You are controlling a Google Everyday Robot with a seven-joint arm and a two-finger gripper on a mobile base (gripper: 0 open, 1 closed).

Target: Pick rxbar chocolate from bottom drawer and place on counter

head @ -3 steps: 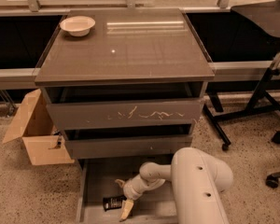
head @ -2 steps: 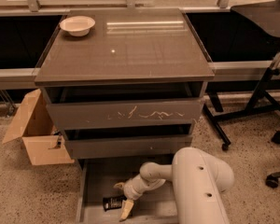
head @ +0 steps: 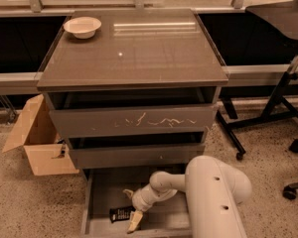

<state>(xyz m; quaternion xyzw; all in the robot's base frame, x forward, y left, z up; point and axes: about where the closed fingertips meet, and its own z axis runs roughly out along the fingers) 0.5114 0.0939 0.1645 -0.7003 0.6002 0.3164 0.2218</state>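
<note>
Where it lies flat on the grey floor of the bottom drawer (head: 100,191), the rxbar chocolate (head: 119,214) shows as a small black wrapper near the drawer's low front edge, left of centre. The gripper (head: 129,210) is inside the same drawer, at the bar's right end. Its two fingers stand apart, one pale finger toward the back and one tan finger (head: 134,221) toward the front, so the jaws are spread and are not clamped on the wrapper. Whether either finger touches the bar cannot be told.

The white arm (head: 216,195) enters from the lower right, its thick link covering the drawer's right part. The bottom drawer is pulled well out. The middle drawer (head: 136,155) and the scratched upper drawer (head: 134,121) above it project only a little.

The counter (head: 139,53) — a glossy grey-brown top — carries a white bowl (head: 82,26) at its back left corner. An open cardboard box (head: 37,144) sits on the speckled floor (head: 35,205) left of the cabinet, and a dark stand (head: 268,115) is at the right.
</note>
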